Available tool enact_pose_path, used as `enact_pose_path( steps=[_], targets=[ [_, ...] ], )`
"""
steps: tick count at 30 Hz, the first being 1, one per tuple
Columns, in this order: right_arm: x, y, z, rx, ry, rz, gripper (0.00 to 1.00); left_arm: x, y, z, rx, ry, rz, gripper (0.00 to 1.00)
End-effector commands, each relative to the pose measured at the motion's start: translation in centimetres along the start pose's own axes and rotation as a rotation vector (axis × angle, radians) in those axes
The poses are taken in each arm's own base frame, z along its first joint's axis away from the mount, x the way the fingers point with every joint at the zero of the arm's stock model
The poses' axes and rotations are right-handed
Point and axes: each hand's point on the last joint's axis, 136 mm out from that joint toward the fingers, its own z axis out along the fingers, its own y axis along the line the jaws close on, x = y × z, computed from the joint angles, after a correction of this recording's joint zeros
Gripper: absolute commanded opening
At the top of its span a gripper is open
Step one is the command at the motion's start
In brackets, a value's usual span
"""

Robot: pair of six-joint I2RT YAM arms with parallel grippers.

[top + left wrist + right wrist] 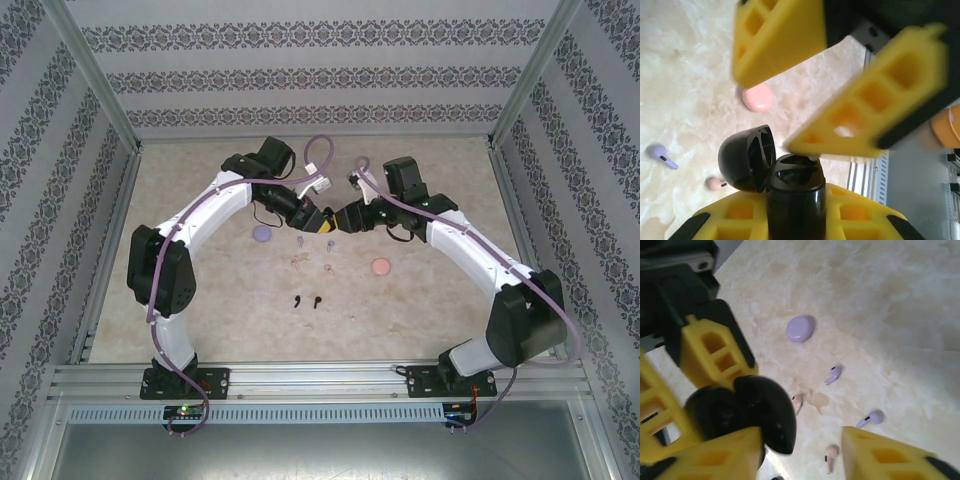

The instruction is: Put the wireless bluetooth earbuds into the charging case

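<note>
Centre's jammed: left gripper and right gripper sit nose to nose w/ the open black case between them. Just nearside, lilac and pink buds litter the path. Lilac case is left, pink case right. I see free table btwn black buds and arm bases.

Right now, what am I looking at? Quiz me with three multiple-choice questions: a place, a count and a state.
1. Where do the two black earbuds lie? A hanging from a cable; B on the table; C on a shelf.
2. How many round cases lie on the table? A none; B one; C two.
3. The lid of the black case is: A open; B shut; C missing.
Answers: B, the top view shows both on the tabletop; C, a lilac case and a pink case; A, the lid hangs back on its hinge while the left gripper holds the case.
</note>
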Motion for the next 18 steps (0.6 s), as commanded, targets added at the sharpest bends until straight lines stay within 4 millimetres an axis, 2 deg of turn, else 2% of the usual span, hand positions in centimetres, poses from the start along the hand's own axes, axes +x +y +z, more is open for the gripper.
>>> enact_pose_path(
  steps=[1,4,8,11,18],
  targets=[
    [-0.7,1.5,-2.3,-0.001,-0.064,0.038,0.59,-1.2,1.0,-2.8,-0.039,-0.125,0.004,0.0],
    [1.2,1.2,-3.1,0.043,-0.059,0.135,0.66,-1.7,2.2,-5.5,-0.111,-0.24,-0.007,0.0],
    [4.6,0.7,-2.7,0.118,-0.004,0.281,0.66,-1.7,2.5,-8.3,-0.213,-0.369,0.009,0.0],
    [6.9,1.5,-1.5,0.172,0.066,0.352,0.66,-1.9,2.4,-9.8,-0.317,-0.454,0.043,0.0],
    [10.2,3.5,2.3,0.347,0.175,0.48,0.65,-1.9,2.5,-14.4,-0.57,-0.714,0.075,0.0]
  ],
)
